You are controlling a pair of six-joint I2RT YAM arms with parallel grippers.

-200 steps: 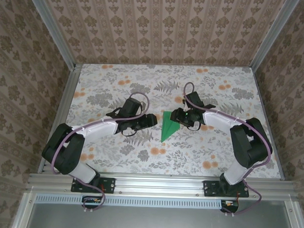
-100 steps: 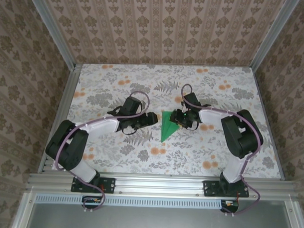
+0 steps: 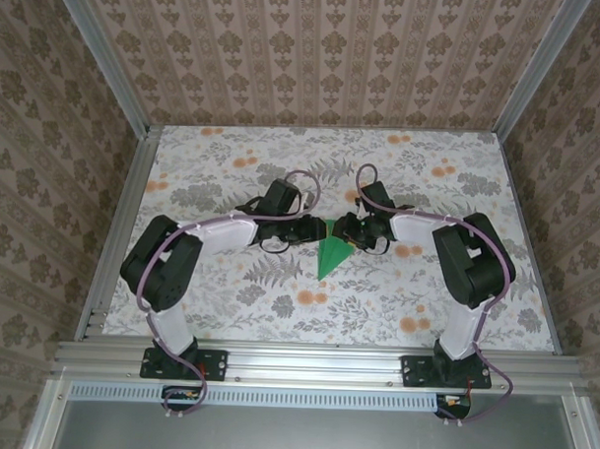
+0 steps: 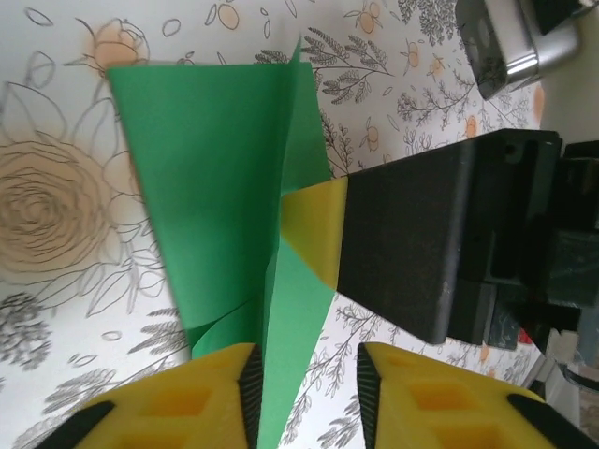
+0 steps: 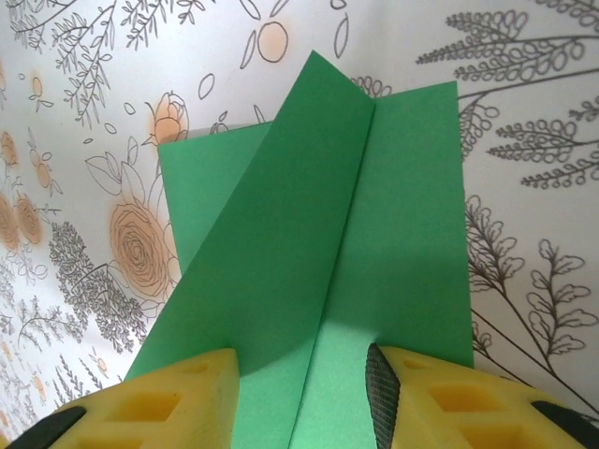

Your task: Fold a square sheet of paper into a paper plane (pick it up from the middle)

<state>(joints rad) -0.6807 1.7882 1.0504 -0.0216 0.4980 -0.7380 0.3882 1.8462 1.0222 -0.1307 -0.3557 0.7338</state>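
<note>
The green sheet of paper lies folded into a pointed paper plane at mid-table, its tip toward the near edge. In the left wrist view the paper plane has a raised flap running between my left gripper's parted yellow fingers, close to the left pad. That left gripper sits at the plane's wide left corner. My right gripper meets it from the right, one yellow finger resting on the paper. In the right wrist view the right gripper straddles the centre crease of the plane, fingers apart on the paper.
The flowered tabletop is bounded by aluminium rails, with a wide one along the near edge. Patterned walls stand at the left, back and right. Both grippers are almost touching over the paper.
My left arm has swung right to the paper's corner, and its jaws have narrowed round the flap. The right gripper has come down onto the paper.
</note>
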